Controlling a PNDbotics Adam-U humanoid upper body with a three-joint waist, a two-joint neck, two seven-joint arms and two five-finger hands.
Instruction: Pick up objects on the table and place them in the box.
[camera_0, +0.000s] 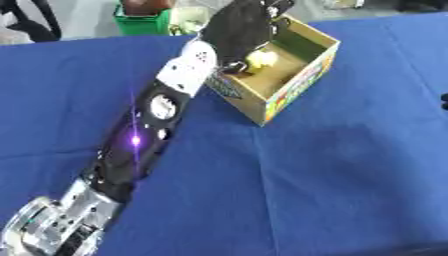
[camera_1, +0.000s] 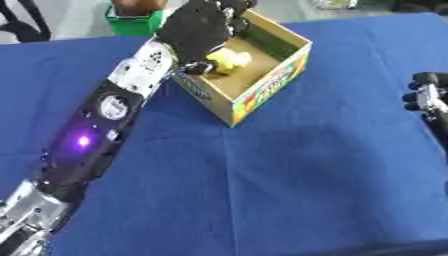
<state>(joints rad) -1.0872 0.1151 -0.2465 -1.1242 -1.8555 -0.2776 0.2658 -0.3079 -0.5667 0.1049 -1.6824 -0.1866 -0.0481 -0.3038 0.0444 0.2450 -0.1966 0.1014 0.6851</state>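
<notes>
1. Yellow and rounded, the small object sits inside the cardboard box, directly under the left hand and close to the box's near-left wall.
2. It looks light and probably soft or plastic, with a smooth skin that could slip; what exactly it is cannot be made out. If it needed taking up again, a hold across its widest part from above seems best, since the box walls block any approach from the side.
3. That hand hangs over the box's open top with its fingers spread open, pointing outward above the yellow object. Whether they are touching it or already clear of it cannot be told from either view.
4. Blue cloth covers the table on the near side of the hand, and no other object to pick up shows on it.
5. Only the right eye view shows the right hand, far off at the right edge, fingers curled with nothing seen in them; in the left eye view only a dark sliver appears there.
6. Beyond the hand, a green container shows in both views.
</notes>
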